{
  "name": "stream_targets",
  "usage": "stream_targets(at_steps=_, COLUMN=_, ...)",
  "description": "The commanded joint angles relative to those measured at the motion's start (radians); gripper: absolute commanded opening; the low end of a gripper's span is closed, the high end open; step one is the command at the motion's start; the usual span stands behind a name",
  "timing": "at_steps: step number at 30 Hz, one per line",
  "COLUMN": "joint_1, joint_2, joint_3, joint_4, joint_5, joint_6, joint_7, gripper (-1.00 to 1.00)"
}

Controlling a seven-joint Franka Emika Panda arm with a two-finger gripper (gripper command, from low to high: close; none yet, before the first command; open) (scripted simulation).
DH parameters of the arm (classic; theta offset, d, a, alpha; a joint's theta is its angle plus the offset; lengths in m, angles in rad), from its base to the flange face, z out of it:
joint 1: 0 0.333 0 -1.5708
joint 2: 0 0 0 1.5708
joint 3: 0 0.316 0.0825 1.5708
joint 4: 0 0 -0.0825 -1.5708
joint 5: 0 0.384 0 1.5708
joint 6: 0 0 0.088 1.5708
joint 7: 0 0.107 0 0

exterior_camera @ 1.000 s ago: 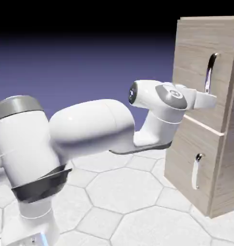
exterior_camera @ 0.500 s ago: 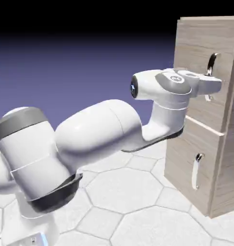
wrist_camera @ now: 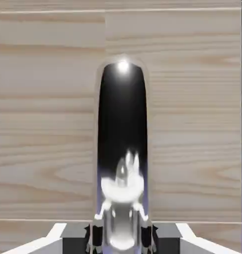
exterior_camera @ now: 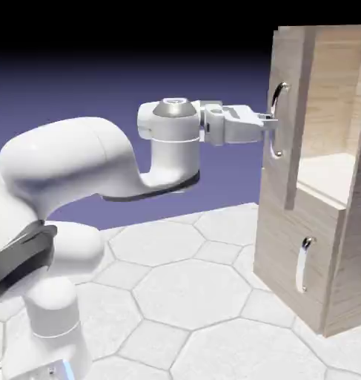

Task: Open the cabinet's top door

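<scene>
The light-wood cabinet (exterior_camera: 339, 245) stands at the exterior view's right. Its top door (exterior_camera: 285, 89) is swung partly open, edge-on to the camera, showing the pale inside shelf (exterior_camera: 328, 174). My gripper (exterior_camera: 270, 119) is shut on the top door's curved silver handle (exterior_camera: 275, 111), reaching level from the left. In the hand view the handle (wrist_camera: 121, 149) fills the middle as a dark shiny bar between my fingertips (wrist_camera: 95, 235), with the door's wood grain (wrist_camera: 43, 124) behind it.
The lower door (exterior_camera: 287, 245) is closed, its small silver handle (exterior_camera: 302, 263) facing the arm. The white arm's elbow (exterior_camera: 72, 159) bulks at the left over the hexagon-tiled floor (exterior_camera: 190, 297).
The hand has pulled back to the left with the handle, and the top door has swung from closed to partly open. The arm folded back toward its base.
</scene>
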Motion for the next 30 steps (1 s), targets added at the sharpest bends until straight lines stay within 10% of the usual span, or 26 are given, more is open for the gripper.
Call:
stream_targets(at_steps=1, joint_1=-0.002, joint_2=-0.010, joint_3=0.028, joint_4=-0.012, joint_5=0.025, joint_6=-0.045, joint_7=0.010, gripper=-1.00)
stream_targets(at_steps=30, joint_1=0.355, joint_2=-0.662, joint_3=0.287, joint_4=0.317, joint_5=0.733, joint_6=-1.047, joint_7=0.333, gripper=-1.00)
